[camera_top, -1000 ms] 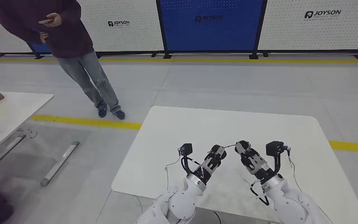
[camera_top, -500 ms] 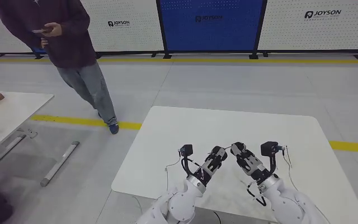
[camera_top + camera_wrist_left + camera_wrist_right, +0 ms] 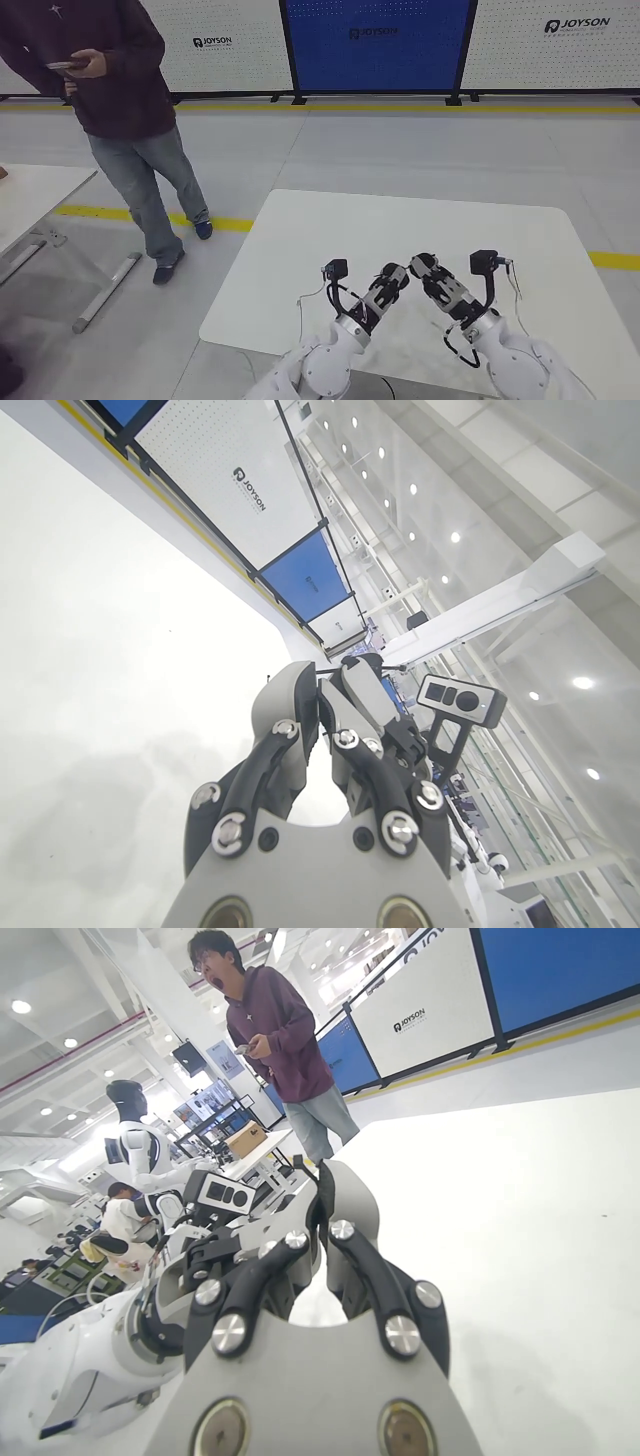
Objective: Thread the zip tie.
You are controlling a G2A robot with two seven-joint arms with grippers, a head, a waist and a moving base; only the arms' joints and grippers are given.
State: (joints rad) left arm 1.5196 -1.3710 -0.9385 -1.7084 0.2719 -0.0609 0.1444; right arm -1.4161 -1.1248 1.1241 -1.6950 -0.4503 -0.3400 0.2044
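Apparently mid-threading: left claw (image 3: 318,686) and right claw (image 3: 322,1182) both pressed shut, each pinching the zip tie (image 3: 302,1164), tips close together above the tabletop (image 3: 450,220). Risk: slight misalignment, tail misses the head; strap buckles.

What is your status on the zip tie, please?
Left gripper and right gripper both shut on the zip tie. Tips nearly touching above the white table. Only the zip tie between them. Cannot tell if threaded.
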